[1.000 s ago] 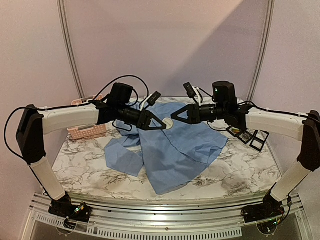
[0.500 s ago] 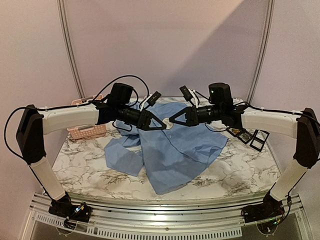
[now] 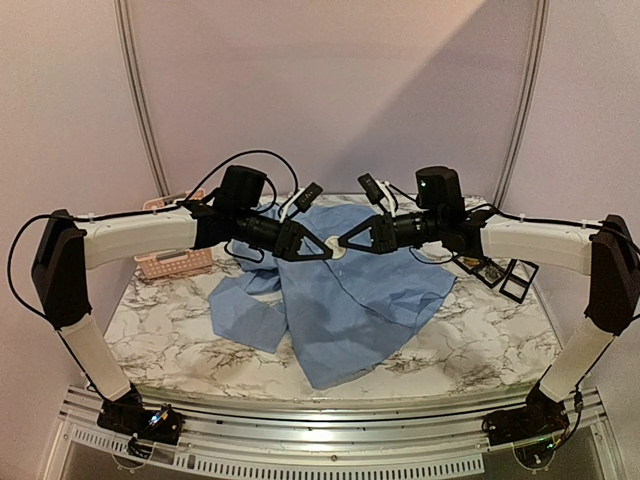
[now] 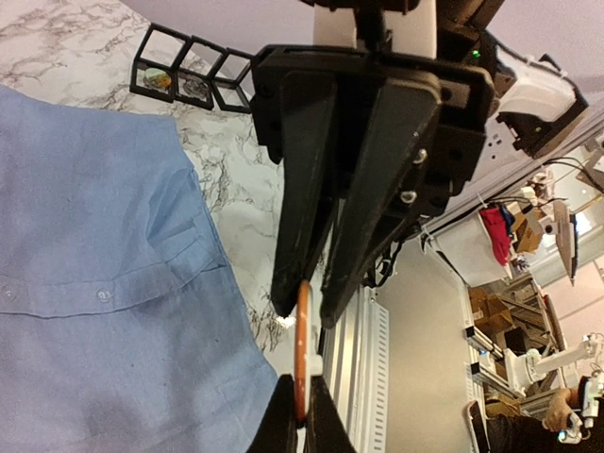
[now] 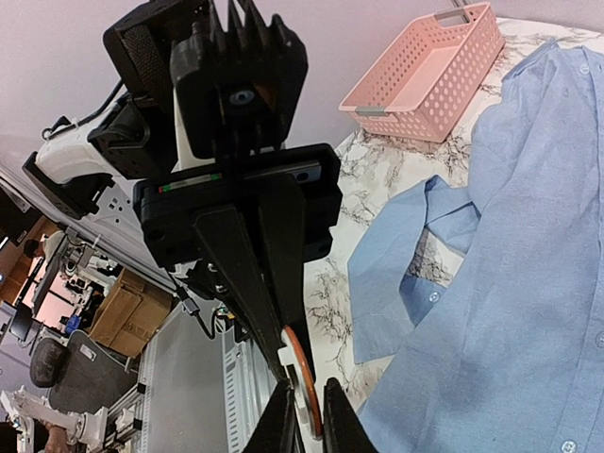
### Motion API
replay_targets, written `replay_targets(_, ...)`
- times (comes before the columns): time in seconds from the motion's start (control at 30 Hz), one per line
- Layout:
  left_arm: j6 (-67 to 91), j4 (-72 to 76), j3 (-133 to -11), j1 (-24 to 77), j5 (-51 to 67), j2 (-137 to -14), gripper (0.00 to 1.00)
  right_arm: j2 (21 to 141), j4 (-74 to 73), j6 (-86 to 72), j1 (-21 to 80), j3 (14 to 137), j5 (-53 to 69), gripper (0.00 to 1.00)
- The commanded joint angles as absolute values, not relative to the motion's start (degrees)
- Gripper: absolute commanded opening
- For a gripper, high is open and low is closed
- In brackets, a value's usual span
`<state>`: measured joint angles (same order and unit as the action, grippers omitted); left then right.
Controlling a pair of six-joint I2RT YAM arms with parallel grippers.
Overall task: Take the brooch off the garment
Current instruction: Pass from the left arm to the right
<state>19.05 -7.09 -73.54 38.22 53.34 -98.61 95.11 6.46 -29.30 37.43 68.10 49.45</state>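
Gripping brooch (image 4: 302, 351) edge-on | left gripper (image 4: 301, 411) clenched, right gripper (image 5: 309, 415) still closing | brooch face hidden

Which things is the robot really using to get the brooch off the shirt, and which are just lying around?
For the job: round orange-edged brooch, pinched in left gripper, right gripper closing on it; light blue button-up cloth shirt.
Just lying about: pink plastic basket; row of small black square frames.
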Motion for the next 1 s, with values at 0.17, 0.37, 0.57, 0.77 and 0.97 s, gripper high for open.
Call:
replay_targets(0.17,18.2,-8.0,-73.4,38.7,52.8,-97.2,0.0,96.9,7.7,-29.4,37.4,70.0,52.3,0.06)
replay_targets(0.37,18.2,-8.1,-73.4,38.7,52.7,-97.4,0.0,97.1,7.9,-29.5,37.6,70.0,53.5,0.01)
replay_targets(0.57,17.9,-8.6,-73.5,38.7,51.6,-97.4,0.0,96.6,8.2,-29.2,37.6,69.3,51.9,0.0)
replay_targets(0.77,15.8,-11.3,-73.9,38.6,46.7,-96.5,0.53,93.9,5.6,-28.3,37.7,68.5,41.6,0.0)
replay_targets(0.97,14.2,-14.6,-72.2,36.2,24.1,-89.4,0.73,90.5,-12.6,-21.0,36.4,73.1,14.8,0.0)
